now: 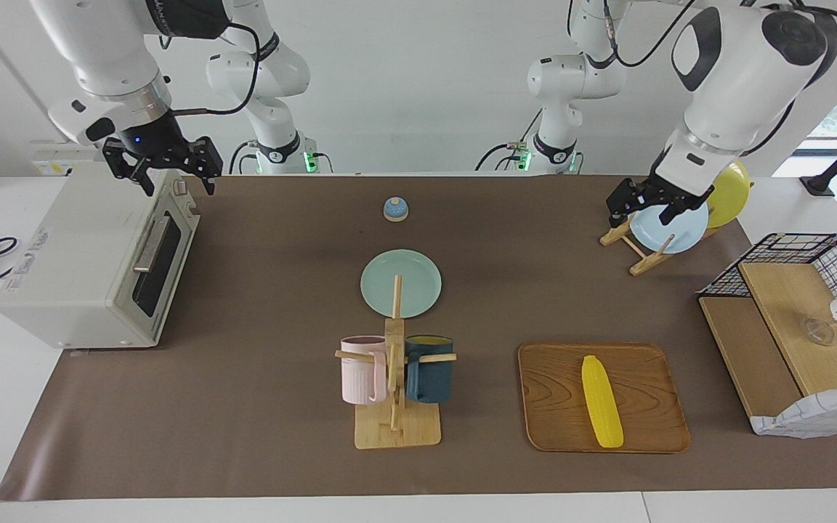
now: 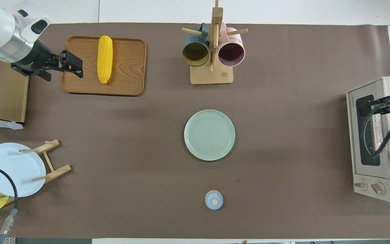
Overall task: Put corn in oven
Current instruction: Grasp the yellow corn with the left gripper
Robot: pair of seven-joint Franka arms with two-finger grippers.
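Observation:
The yellow corn (image 1: 601,401) lies crosswise on a wooden tray (image 1: 556,392) toward the left arm's end of the table; it also shows in the overhead view (image 2: 105,58). My left gripper (image 1: 645,209) is open and empty, up in the air. In the overhead view the left gripper (image 2: 76,66) is over the tray's (image 2: 127,67) edge, beside the corn. The off-white oven (image 1: 77,269) stands at the right arm's end with its dark glass door shut. My right gripper (image 1: 166,174) is open and empty over the oven's top edge above the door.
A mug rack (image 1: 397,428) with a pink and a dark blue mug stands beside the tray. A green plate (image 1: 400,283) and a small blue bell (image 1: 395,208) lie mid-table. A plate rack (image 1: 669,225) and a wooden shelf with a wire basket (image 1: 789,327) stand at the left arm's end.

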